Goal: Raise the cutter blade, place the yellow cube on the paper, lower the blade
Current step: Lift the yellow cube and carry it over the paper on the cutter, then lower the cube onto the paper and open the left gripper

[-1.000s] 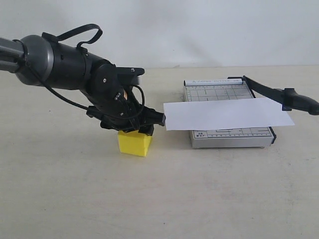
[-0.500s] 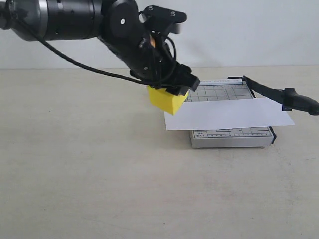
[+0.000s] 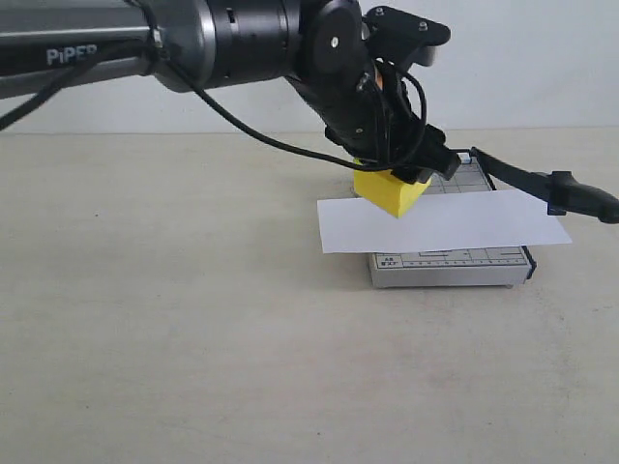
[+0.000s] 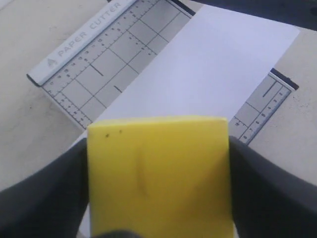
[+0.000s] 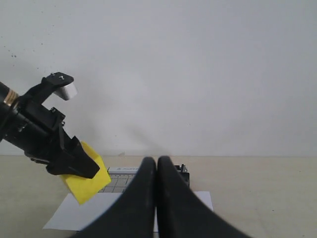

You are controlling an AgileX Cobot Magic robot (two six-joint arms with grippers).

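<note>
Now | beige table (image 3: 145, 338) | white wall (image 3: 542, 58) | left claw (image 3: 397, 175) grips yellow cube (image 3: 389, 191)

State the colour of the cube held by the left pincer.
Bright yellow; the cube shows best, close up, in the left wrist view.

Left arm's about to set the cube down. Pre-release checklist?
1. Left gripper grip on the yellow cube: ok, a finger on each side.
2. Cube above the paper: ok, over its left part in the exterior view.
3. Cube level: not ok, tilted with a corner pointing down.
4. Gap between cube and paper: not ok, the cube still hangs clear above the paper.
5. Cutter blade out of the way: ok, it looks raised, off to the right of the trimmer base.
6. Right gripper clear: ok, shut, empty, away from the trimmer.
</note>
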